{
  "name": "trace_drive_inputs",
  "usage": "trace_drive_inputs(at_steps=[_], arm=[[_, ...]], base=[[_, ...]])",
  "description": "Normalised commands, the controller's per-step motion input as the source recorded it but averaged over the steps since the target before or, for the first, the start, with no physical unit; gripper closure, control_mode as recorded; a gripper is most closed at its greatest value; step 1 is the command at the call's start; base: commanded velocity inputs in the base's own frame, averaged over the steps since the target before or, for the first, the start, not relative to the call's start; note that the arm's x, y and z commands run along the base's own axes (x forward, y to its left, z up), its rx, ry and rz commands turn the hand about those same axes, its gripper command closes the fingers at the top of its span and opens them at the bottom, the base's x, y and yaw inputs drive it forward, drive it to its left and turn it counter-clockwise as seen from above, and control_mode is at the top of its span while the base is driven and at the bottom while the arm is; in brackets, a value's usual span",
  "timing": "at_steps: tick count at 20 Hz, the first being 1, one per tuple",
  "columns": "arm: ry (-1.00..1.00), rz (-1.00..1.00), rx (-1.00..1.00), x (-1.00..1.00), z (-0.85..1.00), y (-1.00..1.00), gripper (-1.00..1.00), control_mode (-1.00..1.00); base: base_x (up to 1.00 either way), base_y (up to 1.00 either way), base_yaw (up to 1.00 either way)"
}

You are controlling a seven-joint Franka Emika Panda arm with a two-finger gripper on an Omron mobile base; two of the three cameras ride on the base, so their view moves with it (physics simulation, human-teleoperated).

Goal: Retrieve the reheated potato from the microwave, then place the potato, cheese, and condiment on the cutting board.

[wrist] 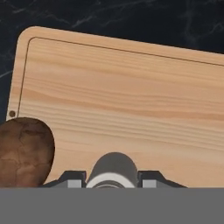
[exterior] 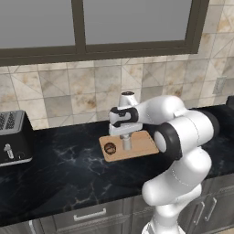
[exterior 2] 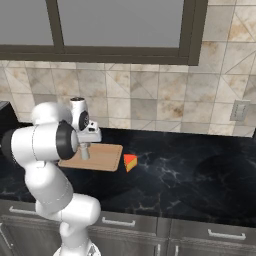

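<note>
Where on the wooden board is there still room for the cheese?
The cutting board is bare across the whole side away from the potato. It is taken up at the potato's end and near the middle, where the condiment stands held in the jaws. The cheese waits on the counter beside the board.

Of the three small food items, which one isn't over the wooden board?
The orange-yellow cheese wedge: it lies on the black counter just past the light-brown wooden cutting board's edge.

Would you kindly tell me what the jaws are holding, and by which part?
The condiment shaker, gripped at its upper part near the cap, upright over the cutting board.
</note>
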Motion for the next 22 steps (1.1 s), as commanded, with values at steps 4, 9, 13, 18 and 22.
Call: trace_drive_inputs(at_steps=[4,9,13,18,22], arm=[[-0.01,0.0,0.03,0.11,-0.12,0.0,1.0,-1.0],[-0.05,0.0,0.05,0.16,-0.07,0.0,1.0,-1.0],[-0.09,0.0,0.02,0.15,-0.12,0.0,1.0,-1.0],[-0.1,0.0,0.03,0.03,-0.17,0.02,1.0,-1.0],[-0.13,0.0,0.04,0.01,-0.15,0.02,1.0,-1.0]], base=[[0.0,0.0,0.0],[0.0,0.0,0.0],[0.0,0.0,0.0],[0.0,0.0,0.0],[0.0,0.0,0.0]])
